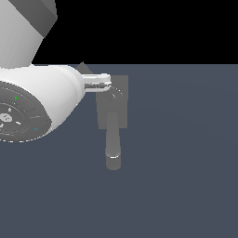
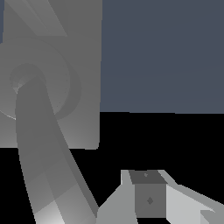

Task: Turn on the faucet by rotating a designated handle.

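Nearest the exterior camera, the white robot arm (image 1: 35, 100) fills the exterior view's left, its round end face with small green and blue marks turned toward the lens and hiding whatever lies behind it. Moving rightward, the gripper (image 1: 103, 82) reaches out level, fingers close together at the upper corner of the faucet (image 1: 113, 109); whether they clamp anything cannot be told. The faucet sits mid-frame on the dark blue-grey floor (image 1: 186, 162): rectangular base, small round hub, thick bar (image 1: 113, 139) running toward the camera. Which part is the handle cannot be clearly made out in this view. The wrist view gives what the exterior lacks: the base (image 2: 85, 65) close up, a thick rounded grey cylinder (image 2: 43, 162) rising from a ringed socket, and one finger (image 2: 148, 199) beside it, apart from it.
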You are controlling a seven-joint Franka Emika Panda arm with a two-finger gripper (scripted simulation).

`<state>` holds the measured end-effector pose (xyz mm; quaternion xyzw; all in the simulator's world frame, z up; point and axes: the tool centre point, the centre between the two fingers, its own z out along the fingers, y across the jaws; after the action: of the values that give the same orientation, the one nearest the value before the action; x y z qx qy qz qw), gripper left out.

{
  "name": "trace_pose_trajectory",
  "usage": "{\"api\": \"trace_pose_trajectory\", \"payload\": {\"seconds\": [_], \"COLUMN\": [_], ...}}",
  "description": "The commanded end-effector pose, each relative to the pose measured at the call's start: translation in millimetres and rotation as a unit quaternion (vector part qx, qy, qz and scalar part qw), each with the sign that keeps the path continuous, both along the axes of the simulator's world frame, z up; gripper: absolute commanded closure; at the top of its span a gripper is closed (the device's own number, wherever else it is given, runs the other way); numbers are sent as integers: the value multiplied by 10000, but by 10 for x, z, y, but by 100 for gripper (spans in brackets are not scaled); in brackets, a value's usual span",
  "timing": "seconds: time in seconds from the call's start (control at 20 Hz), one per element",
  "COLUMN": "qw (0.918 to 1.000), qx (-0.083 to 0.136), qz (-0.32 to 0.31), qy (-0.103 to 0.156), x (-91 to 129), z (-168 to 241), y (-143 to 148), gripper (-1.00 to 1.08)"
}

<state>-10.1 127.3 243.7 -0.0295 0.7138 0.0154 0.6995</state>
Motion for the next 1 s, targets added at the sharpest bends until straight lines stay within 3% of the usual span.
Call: {"api": "trace_pose_trajectory", "payload": {"seconds": [0.0,0.6,0.65,0.95], "qw": [10000,9999,9997,9998], "qx": [10,17,186,137], "qz": [-36,-31,-102,-81], "qy": [-58,-100,-106,-104], "x": [20,45,11,31], "z": [124,447,317,399], "y": [-108,-403,-388,-594], "gripper": [108,108,108,108]}}
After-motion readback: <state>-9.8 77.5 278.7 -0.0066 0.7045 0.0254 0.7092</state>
